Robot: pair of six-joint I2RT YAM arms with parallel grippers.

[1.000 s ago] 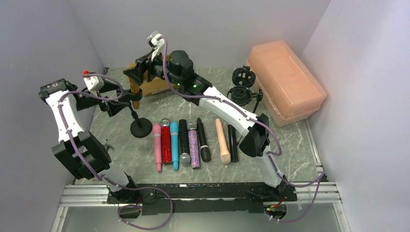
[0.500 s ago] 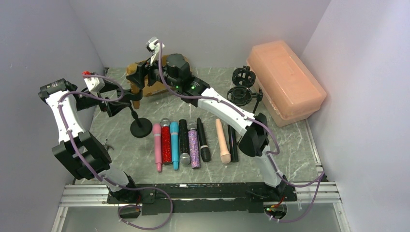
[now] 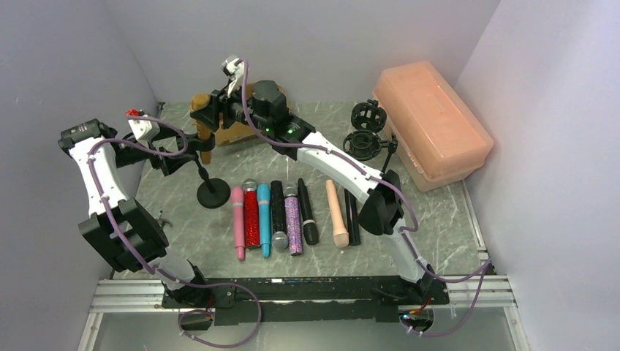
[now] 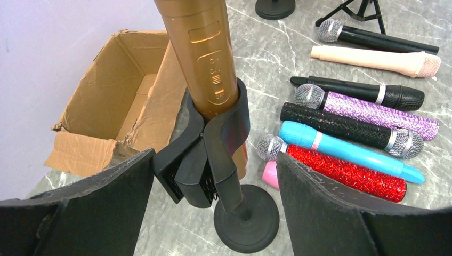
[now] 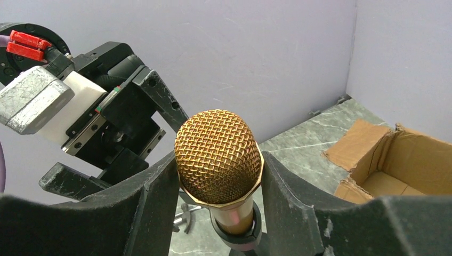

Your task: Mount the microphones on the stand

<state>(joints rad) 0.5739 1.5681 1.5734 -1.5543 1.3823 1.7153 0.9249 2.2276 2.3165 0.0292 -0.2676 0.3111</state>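
A gold microphone stands upright in the clip of a black stand with a round base. My right gripper is shut on its mesh head, one finger on each side. My left gripper is open, and its fingers straddle the clip with a gap on the right. Pink, red glitter, blue, black glitter, purple glitter, black, peach and black microphones lie in a row on the table.
An open cardboard box sits just behind the stand. A peach plastic bin stands at the back right. Two black shock mounts stand beside the bin. The grey walls are close on the left and at the back.
My right gripper has moved down a little at the gold microphone, and the mesh head now shows beside it. The left arm has hardly moved.
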